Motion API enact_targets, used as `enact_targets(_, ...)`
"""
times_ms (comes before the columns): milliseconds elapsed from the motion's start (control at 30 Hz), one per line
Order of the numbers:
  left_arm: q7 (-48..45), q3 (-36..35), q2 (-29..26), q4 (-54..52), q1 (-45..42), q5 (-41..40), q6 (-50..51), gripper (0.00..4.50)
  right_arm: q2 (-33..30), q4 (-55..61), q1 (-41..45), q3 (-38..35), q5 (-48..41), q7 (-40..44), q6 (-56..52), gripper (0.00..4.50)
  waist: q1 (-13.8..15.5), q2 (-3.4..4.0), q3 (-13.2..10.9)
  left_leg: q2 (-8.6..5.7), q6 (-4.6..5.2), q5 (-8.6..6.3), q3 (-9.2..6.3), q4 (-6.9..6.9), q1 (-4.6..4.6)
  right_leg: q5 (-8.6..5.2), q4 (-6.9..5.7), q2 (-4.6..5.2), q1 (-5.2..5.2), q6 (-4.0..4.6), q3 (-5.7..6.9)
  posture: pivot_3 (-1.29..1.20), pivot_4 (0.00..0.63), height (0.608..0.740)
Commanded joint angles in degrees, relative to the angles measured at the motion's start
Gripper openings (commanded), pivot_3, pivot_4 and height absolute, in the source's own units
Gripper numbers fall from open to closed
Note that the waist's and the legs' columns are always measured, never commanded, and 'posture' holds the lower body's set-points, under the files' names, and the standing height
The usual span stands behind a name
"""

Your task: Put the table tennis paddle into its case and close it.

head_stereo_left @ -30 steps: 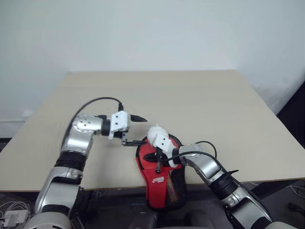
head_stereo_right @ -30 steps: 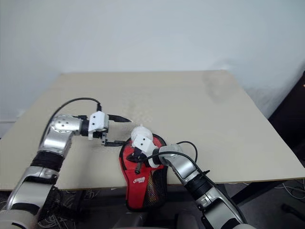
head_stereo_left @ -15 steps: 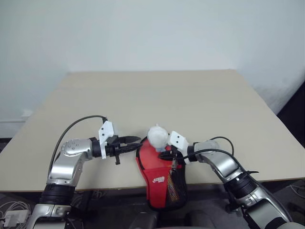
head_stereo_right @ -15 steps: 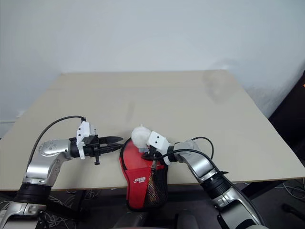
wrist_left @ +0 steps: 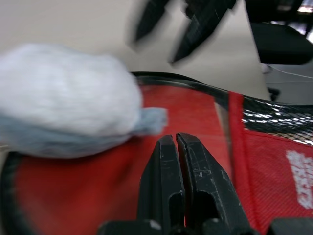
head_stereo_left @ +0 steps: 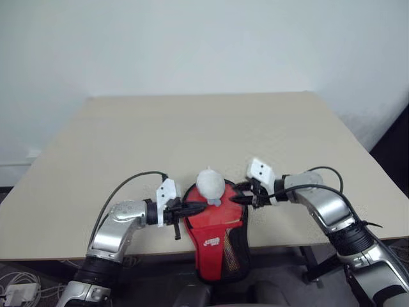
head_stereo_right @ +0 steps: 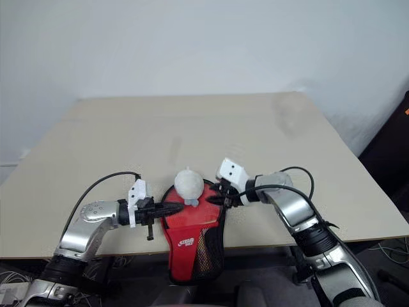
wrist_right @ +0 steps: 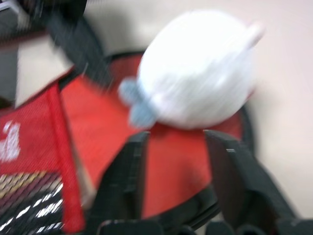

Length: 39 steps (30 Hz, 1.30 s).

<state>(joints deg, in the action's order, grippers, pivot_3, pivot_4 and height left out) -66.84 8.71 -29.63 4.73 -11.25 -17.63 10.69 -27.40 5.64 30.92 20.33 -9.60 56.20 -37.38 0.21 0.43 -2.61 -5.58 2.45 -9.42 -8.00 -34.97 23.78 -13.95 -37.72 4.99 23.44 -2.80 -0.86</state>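
The case [head_stereo_left: 214, 233] lies red side up at the table's near edge, its mesh-panelled narrow end [head_stereo_left: 234, 252] hanging over the edge. A white fluffy ball [head_stereo_left: 209, 183] rests on its far, round end. The table tennis paddle is hidden. My left gripper [head_stereo_left: 198, 208] is shut, pointing in from the case's left side, its fingertips [wrist_left: 177, 143] just over the red fabric with nothing visible between them. From the right side, my right gripper [head_stereo_left: 234, 199] stands open, its fingers [wrist_right: 137, 152] spread just short of the ball [wrist_right: 195, 68] and above the case's black rim.
The beige table [head_stereo_left: 192, 134] stretches away behind the case toward a white wall. A black cable runs along each forearm. Below the table's near edge lie dark floor and some cables.
The left gripper shut, sank and came in to the case's left edge. The right gripper, earlier shut over the case, opened and drew back to its right side.
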Motion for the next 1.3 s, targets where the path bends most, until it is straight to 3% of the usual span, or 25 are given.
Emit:
enact_targets(33, -0.74, 0.83, 0.15, 0.34, -2.59, 0.34, -0.18, 0.0, 0.8, 1.58, 2.03, -1.72, -1.29, -0.67, -0.13, 3.34, 0.05, -0.01, 0.0, 0.0, 0.0, 0.0, -0.03, 0.0, 0.0, 0.0, 0.01, 0.0, -0.01, 0.0, 0.03, 0.0, 0.0, 0.707)
enact_targets(133, -0.89, 1.97, 0.85, 2.12, -3.98, 1.09, -0.82, 0.0, 1.84, 0.95, 3.22, -1.73, -0.88, -1.63, 0.13, 4.4, 0.02, 0.0, 0.0, -0.01, 0.0, 0.0, -0.01, 0.0, 0.04, -0.01, 0.04, -0.01, 0.01, 0.01, 0.03, 0.0, 0.0, 0.707)
enact_targets(167, -0.86, 2.17, 1.14, 2.69, -4.42, 1.26, -0.93, 0.0, 2.27, 0.71, 3.61, -1.71, -0.84, -2.03, 0.01, 4.48, 0.02, 0.0, 0.0, -0.01, 0.0, 0.0, 0.01, 0.0, 0.04, -0.01, 0.05, -0.02, 0.01, 0.01, 0.02, 0.0, 0.0, 0.707)
enact_targets(700, -1.52, 4.48, 3.85, 6.94, -6.62, 3.16, -1.64, 0.0, 11.47, -9.8, 8.41, 1.55, 1.31, -7.11, 0.74, 4.48, -0.01, 0.0, 0.01, -0.03, 0.0, 0.0, 0.02, 0.0, 0.01, 0.01, 0.03, -0.08, 0.02, 0.0, 0.07, 0.0, 0.0, 0.707)
enact_targets(1100, -1.63, 4.5, 4.62, 7.42, -6.48, 3.48, -1.21, 0.0, 14.93, -20.71, 9.39, 4.33, 5.2, -7.01, 6.28, 4.48, -0.04, 0.0, 0.01, -0.03, 0.0, 0.0, 0.02, 0.0, -0.11, 0.02, -0.04, -0.12, -0.05, 0.0, 0.06, 0.0, 0.0, 0.707)
enact_targets(1200, -1.62, 4.46, 4.6, 7.37, -6.36, 3.56, -1.25, 0.0, 15.53, -22.5, 9.95, 3.81, 5.71, -7.43, 7.02, 3.91, -0.05, 0.01, 0.01, -0.02, 0.0, 0.0, 0.01, 0.01, -0.13, 0.02, -0.06, -0.13, -0.05, 0.01, 0.06, 0.0, 0.0, 0.707)
enact_targets(1300, -1.58, 4.46, 4.63, 7.52, -6.37, 3.66, -1.33, 0.0, 15.85, -23.51, 10.33, 3.47, 5.86, -7.42, 7.51, 2.93, -0.05, 0.01, 0.01, -0.03, 0.0, 0.0, 0.01, 0.01, -0.14, 0.02, -0.07, -0.14, -0.05, 0.01, 0.06, 0.0, 0.0, 0.707)
